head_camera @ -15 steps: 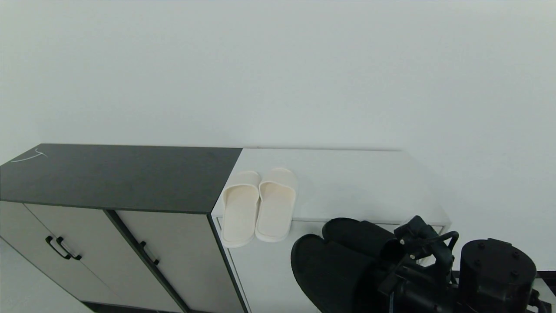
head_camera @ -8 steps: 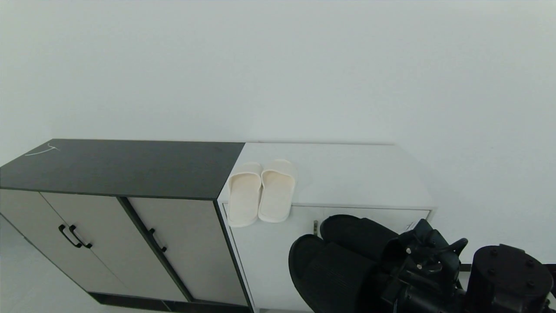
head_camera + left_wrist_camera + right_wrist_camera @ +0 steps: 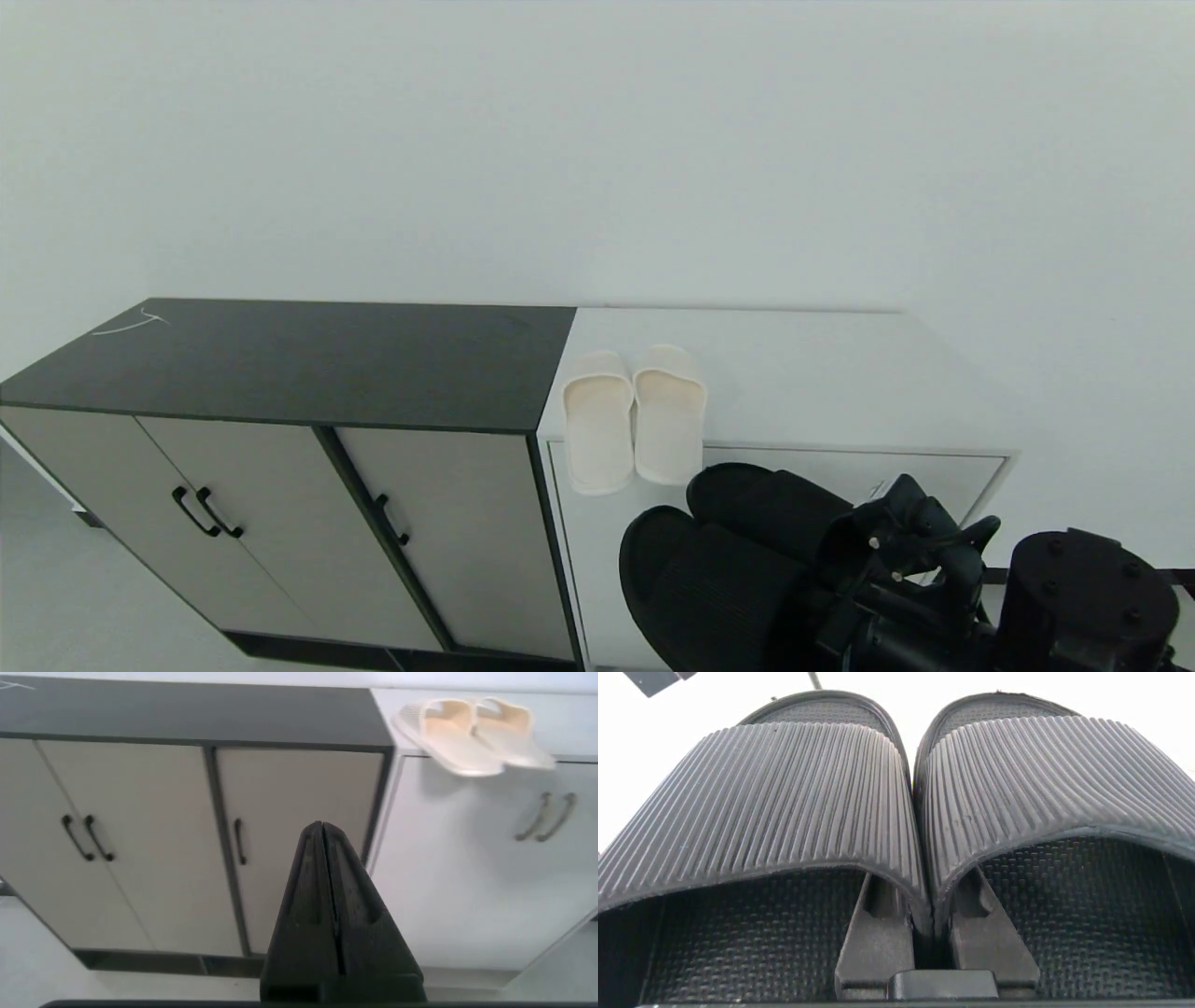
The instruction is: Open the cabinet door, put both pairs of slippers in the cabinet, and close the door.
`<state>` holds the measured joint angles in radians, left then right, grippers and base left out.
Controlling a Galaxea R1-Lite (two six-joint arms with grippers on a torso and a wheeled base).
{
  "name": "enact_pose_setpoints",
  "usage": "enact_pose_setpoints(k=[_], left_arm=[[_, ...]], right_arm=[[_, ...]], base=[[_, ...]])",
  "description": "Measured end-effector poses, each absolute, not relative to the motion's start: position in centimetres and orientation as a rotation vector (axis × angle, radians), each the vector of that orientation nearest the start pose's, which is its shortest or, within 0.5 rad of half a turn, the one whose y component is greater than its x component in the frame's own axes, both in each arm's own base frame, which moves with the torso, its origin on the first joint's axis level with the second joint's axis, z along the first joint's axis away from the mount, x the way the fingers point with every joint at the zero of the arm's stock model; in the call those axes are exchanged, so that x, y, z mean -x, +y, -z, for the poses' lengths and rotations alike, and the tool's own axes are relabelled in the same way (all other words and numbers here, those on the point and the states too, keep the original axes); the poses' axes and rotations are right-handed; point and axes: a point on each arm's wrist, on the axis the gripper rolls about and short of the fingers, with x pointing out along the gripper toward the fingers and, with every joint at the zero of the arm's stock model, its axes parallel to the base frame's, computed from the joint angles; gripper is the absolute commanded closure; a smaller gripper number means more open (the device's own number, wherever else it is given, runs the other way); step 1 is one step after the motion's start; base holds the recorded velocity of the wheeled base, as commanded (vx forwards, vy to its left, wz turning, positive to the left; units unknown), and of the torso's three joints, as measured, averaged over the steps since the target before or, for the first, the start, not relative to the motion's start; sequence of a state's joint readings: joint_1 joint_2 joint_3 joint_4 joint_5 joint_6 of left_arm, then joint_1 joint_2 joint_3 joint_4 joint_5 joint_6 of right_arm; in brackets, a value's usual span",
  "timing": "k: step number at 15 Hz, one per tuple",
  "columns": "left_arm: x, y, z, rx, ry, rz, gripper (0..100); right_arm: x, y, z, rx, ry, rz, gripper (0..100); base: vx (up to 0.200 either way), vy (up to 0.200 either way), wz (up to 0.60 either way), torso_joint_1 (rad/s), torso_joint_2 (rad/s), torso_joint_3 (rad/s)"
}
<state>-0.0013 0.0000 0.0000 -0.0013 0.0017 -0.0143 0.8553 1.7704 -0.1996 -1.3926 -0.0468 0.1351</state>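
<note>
My right gripper (image 3: 864, 569) is shut on a pair of black slippers (image 3: 719, 560), held in the air in front of the white cabinet (image 3: 822, 373). From the right wrist, the black slippers (image 3: 915, 812) sit side by side with both fingers (image 3: 873, 943) clamping their inner edges together. A pair of cream slippers (image 3: 635, 415) lies on the white cabinet's top, heels over its front edge; these cream slippers (image 3: 476, 733) also appear from the left wrist. My left gripper (image 3: 324, 835) is shut and empty, facing the closed grey doors (image 3: 290, 840) of the dark-topped cabinet (image 3: 308, 359).
The dark-topped cabinet has closed grey doors with black handles (image 3: 205, 511). The white cabinet's doors carry two metal handles (image 3: 549, 817) and are closed. A plain white wall stands behind both cabinets. Open floor (image 3: 65, 607) lies at the lower left.
The head view has shifted, so both cabinets and the cream slippers appear further right. The black slippers stay in my right gripper at about the same place in the picture.
</note>
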Motion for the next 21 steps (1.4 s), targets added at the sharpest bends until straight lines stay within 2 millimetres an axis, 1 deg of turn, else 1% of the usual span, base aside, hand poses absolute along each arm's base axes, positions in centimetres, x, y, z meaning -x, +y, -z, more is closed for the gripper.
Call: enact_pose_setpoints(k=[3,4,16,21], left_arm=[[2.28,0.01,-7.56,0.015,-0.001,0.0,100],[2.28,0.01,-7.56,0.015,-0.001,0.0,100],[2.28,0.01,-7.56,0.015,-0.001,0.0,100],[2.28,0.01,-7.56,0.015,-0.001,0.0,100]], right_arm=[[-15.55,17.72,-10.09,-0.046,0.22,-0.792,100],[-15.55,17.71,-10.06,-0.044,0.222,-0.792,100],[-15.48,17.64,-9.95,-0.032,0.222,-0.792,100],[-15.39,17.51,-9.48,-0.006,0.237,-0.792,100]], base=[[0.0,0.2,0.0,0.004,0.0,0.002],[0.0,0.2,-0.6,-0.002,-0.01,0.007],[0.0,0.2,0.0,0.004,0.0,0.003],[0.0,0.2,0.0,0.001,0.0,0.003]])
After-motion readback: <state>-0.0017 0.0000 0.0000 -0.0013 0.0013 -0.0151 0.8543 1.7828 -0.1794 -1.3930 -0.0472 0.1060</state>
